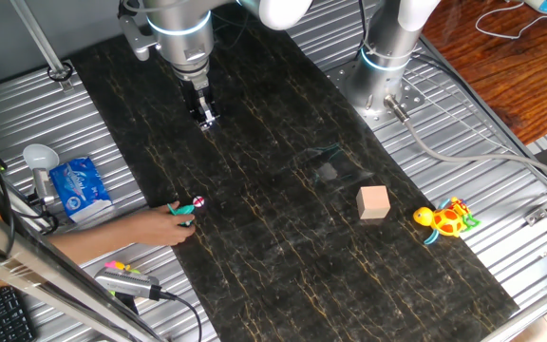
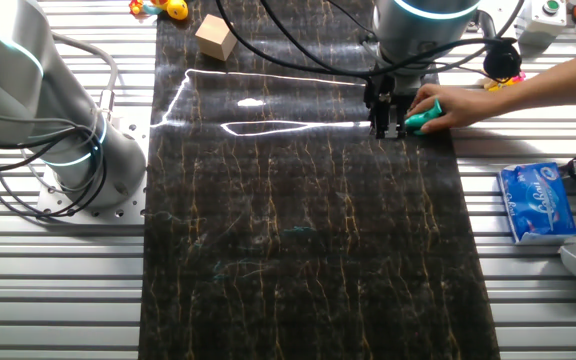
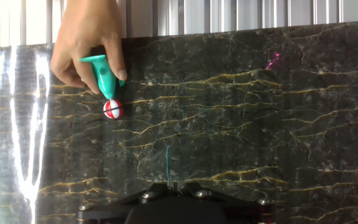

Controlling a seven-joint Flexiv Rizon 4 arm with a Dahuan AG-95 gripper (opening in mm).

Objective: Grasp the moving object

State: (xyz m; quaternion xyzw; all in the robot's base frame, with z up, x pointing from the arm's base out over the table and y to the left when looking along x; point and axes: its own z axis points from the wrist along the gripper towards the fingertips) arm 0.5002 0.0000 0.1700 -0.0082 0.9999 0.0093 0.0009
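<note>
Black, with pale tips, the robot's hand (image 1: 205,118) hangs over the dark marbled mat (image 1: 283,218) with nothing between its fingers; whether they stand apart or together I cannot tell, since the hand view shows only the dark base of the mount. Off to one side of it, near the mat's edge, lies the teal-green toy figure (image 3: 106,81), its red-and-white striped end pointing toward the middle of the mat. A person's hand (image 3: 86,38) reaches in from the ribbed metal counter (image 1: 74,123) and pinches the figure's flared green end. Farther along the mat stands a tan wooden cube (image 1: 373,202), and just past it, at the mat's edge, a yellow-orange turtle toy (image 1: 447,220). A blue packet (image 2: 536,203) lies on the counter beside the mat.
</note>
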